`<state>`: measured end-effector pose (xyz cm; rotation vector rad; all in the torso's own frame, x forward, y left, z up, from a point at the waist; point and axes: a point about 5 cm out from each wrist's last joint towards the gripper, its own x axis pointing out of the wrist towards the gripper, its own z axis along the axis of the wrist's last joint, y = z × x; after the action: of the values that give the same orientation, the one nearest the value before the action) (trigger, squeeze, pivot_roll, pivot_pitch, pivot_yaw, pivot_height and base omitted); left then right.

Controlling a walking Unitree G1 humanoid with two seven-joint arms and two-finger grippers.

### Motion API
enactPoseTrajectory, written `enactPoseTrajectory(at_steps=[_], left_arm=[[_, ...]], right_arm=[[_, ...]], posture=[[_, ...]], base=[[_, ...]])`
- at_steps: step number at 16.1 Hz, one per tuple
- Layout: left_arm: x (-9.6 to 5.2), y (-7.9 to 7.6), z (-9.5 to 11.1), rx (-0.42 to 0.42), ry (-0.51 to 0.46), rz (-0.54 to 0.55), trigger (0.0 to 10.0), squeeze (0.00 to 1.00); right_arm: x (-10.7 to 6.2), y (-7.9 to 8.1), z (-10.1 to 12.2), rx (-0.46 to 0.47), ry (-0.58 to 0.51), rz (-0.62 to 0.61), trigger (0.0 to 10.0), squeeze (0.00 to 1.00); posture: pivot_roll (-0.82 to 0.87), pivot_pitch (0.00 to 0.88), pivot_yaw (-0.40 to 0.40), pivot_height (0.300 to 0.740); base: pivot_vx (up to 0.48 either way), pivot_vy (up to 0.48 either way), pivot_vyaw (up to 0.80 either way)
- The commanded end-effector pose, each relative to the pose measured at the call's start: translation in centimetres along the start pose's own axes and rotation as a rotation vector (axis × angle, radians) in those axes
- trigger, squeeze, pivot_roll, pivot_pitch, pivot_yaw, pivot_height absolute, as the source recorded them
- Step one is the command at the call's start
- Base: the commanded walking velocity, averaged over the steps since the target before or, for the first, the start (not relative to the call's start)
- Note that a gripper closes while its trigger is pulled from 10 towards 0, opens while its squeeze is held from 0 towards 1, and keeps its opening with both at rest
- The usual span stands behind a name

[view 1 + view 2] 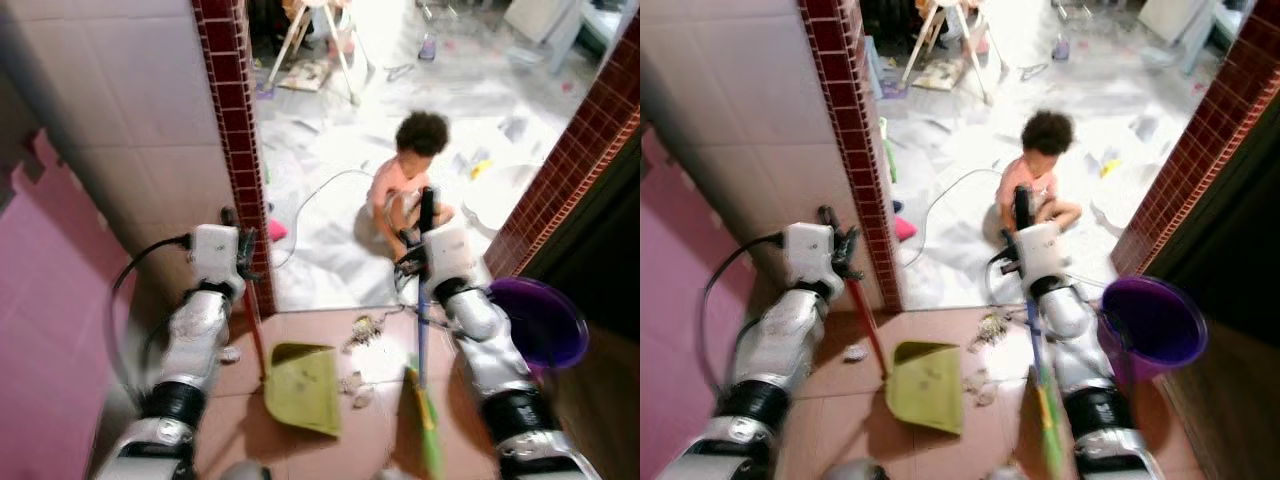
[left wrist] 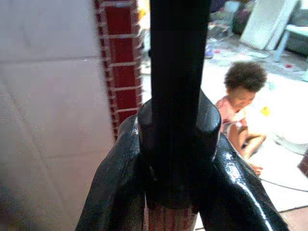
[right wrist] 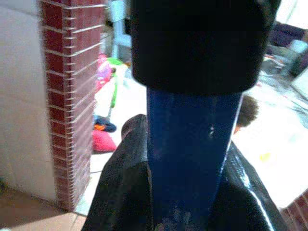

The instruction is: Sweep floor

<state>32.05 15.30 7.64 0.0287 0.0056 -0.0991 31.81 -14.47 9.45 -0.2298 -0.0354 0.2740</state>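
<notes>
The left gripper (image 2: pixel 175 192) is clamped on the red dustpan handle (image 1: pixel 254 335); the green dustpan (image 1: pixel 303 386) sits on the near floor. The right gripper (image 3: pixel 185 192) is clamped on the blue broom (image 1: pixel 421 345), its head right of the dustpan. Debris (image 1: pixel 364 330) lies between them. A child (image 1: pixel 410 185) sits farther off, a purple bucket (image 1: pixel 545 322) at right

Overexposed glare beyond the doorway, dim foreground, soft motion blur, defocused wrist close-ups
</notes>
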Motion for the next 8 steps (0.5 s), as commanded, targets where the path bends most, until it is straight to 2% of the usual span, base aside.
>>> enactPoseTrajectory(at_steps=[1,8], left_arm=[[0.65,-0.39,1.48,0.012,-0.066,-0.020,10.0,0.00],[0.73,-0.60,1.10,0.009,-0.050,0.000,10.0,0.00]], right_arm=[[0.22,-0.61,0.93,-0.002,-0.046,-0.022,10.0,0.00],[0.74,-0.57,1.11,0.007,-0.045,-0.017,10.0,0.00]], posture=[[-0.12,0.000,0.032,0.740],[-0.12,0.000,0.027,0.740]], base=[[0.000,0.000,0.00],[0.000,0.000,0.00]])
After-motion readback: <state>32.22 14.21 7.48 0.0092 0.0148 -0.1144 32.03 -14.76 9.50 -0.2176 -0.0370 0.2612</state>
